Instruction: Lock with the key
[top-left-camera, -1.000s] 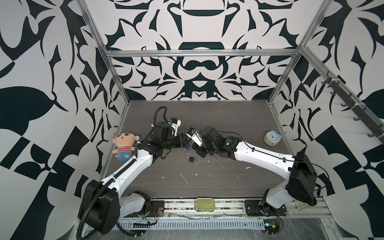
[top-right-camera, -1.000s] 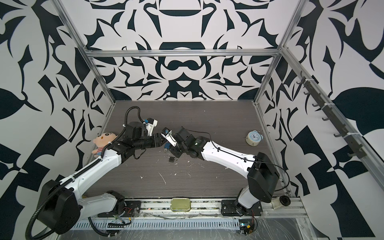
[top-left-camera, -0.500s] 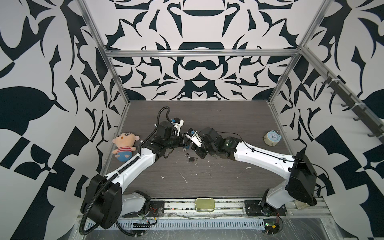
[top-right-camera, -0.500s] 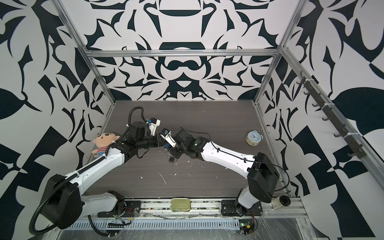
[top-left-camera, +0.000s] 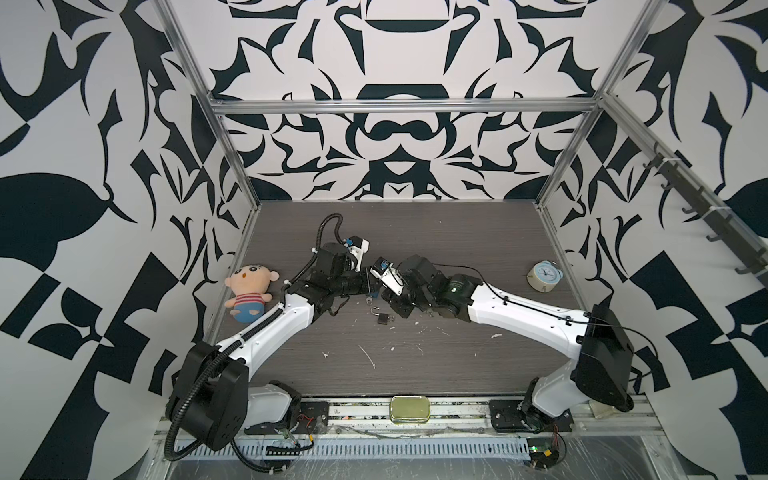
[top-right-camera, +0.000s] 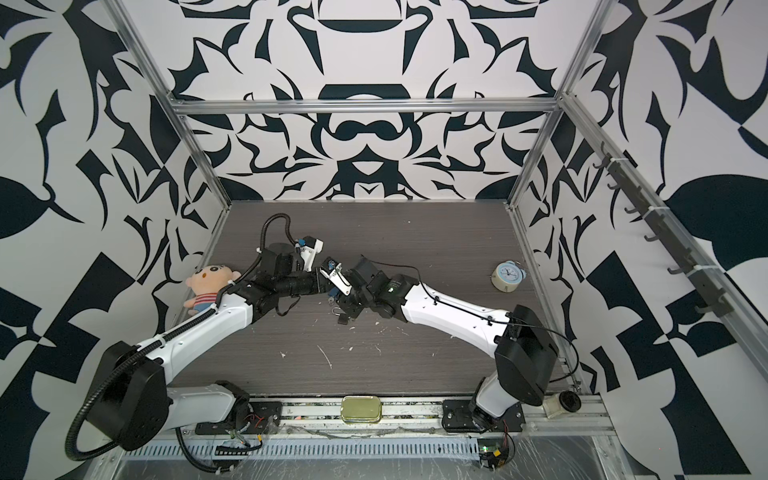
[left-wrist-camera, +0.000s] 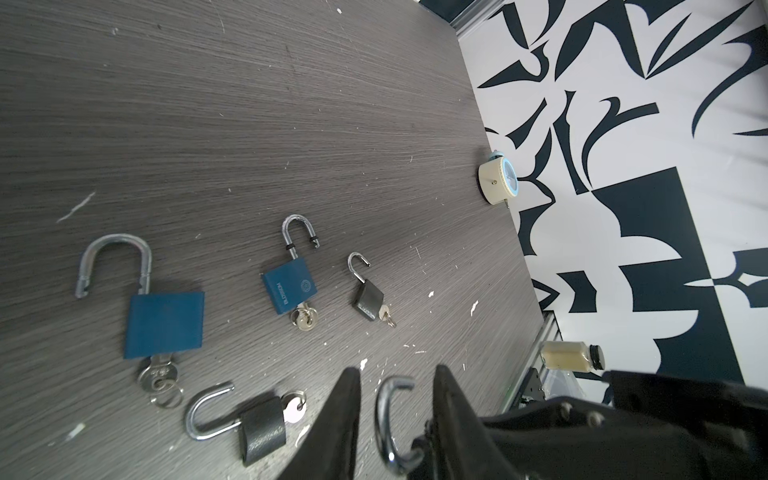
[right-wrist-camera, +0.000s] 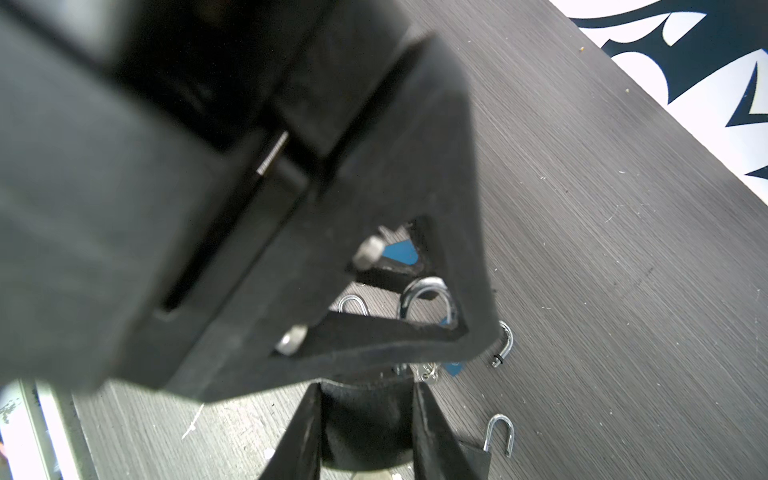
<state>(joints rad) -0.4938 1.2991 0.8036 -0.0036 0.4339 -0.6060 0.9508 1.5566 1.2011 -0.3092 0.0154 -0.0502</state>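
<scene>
While my two arms meet low over the middle of the dark, wood-grained table (left-wrist-camera: 249, 124), scuffed with white flecks, four padlocks lie flat on it with their bright steel hoops swung open. There's a big blue padlock (left-wrist-camera: 164, 322) with a square painted body and a silver key (left-wrist-camera: 157, 376) in its base, a smaller blue padlock (left-wrist-camera: 289, 289), a little grey padlock (left-wrist-camera: 368, 297), and a black padlock (left-wrist-camera: 262, 428) nearest my left fingers, and each has a key in it. A round cream alarm clock (left-wrist-camera: 496, 183) stands by the patterned wall. Here's the tricky part: the fifth padlock (right-wrist-camera: 365, 424), up between my two grippers, shows only as a dark rounded body in the right wrist view and a curved chrome shackle (left-wrist-camera: 381, 415) in the left wrist view. Its lower edge is cut off, and I cannot tell whether a key sits in it. The blurred black bulk of my left arm's end blocks most of the right wrist view. My right gripper (right-wrist-camera: 368, 386) is clamped on that dark body, pressing flush against both sides. My left gripper (left-wrist-camera: 395, 374) is partly open, its two tapered black fingers (left-wrist-camera: 345, 415) straddling the shackle with a slim gap showing at the tips, not pinching it.
</scene>
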